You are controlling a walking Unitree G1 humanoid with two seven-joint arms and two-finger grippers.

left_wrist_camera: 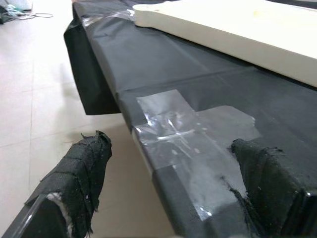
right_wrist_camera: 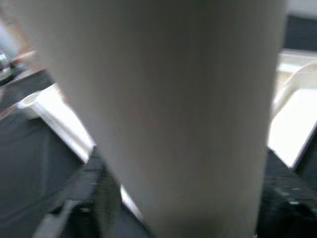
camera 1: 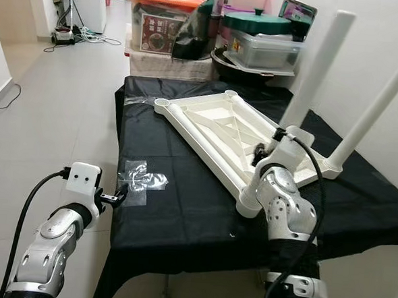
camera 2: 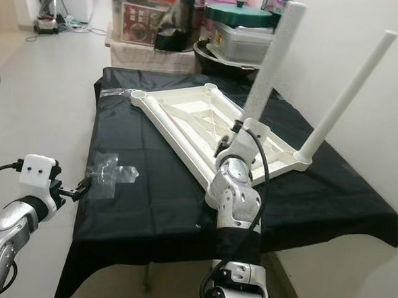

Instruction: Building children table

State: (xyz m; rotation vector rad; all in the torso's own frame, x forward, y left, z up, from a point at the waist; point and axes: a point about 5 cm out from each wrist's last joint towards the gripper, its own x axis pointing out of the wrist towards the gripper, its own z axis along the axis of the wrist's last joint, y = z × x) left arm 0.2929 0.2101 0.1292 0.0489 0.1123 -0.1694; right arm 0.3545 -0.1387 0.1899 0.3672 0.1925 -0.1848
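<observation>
Currently the white plastic tabletop [camera 1: 234,134] lies upside down on the black-covered counter [camera 1: 181,215], underside ribs and corner sockets facing up, presumably so legs can be pushed in from above. Two legs stand in sockets on the robot's right side: the far leg [camera 1: 376,109] upright and slightly tilted at the far right corner, the near leg [camera 1: 317,70] rising beside the right arm. Right hand [camera 1: 265,155] sits partway up the near leg, above the socket; the wrist view shows the smooth, matte white tube close up between the dark fingers [right_wrist_camera: 79,198], so I judge the hand to be open around the leg, likely to seat or steady it. Left-side sockets, including the far one [camera 1: 162,104], look empty, so roughly half the legs are in. Left hand [camera 1: 115,196] hovers at the counter's near-left edge, fingers [left_wrist_camera: 81,173] spread with cloth-wrapped, frayed pads on either side of the edge, holding nothing. Just ahead of it a cross of clear glossy tape [camera 1: 142,179] is stuck on the cover. Cover looks like thin, creased plastic sheet.
</observation>
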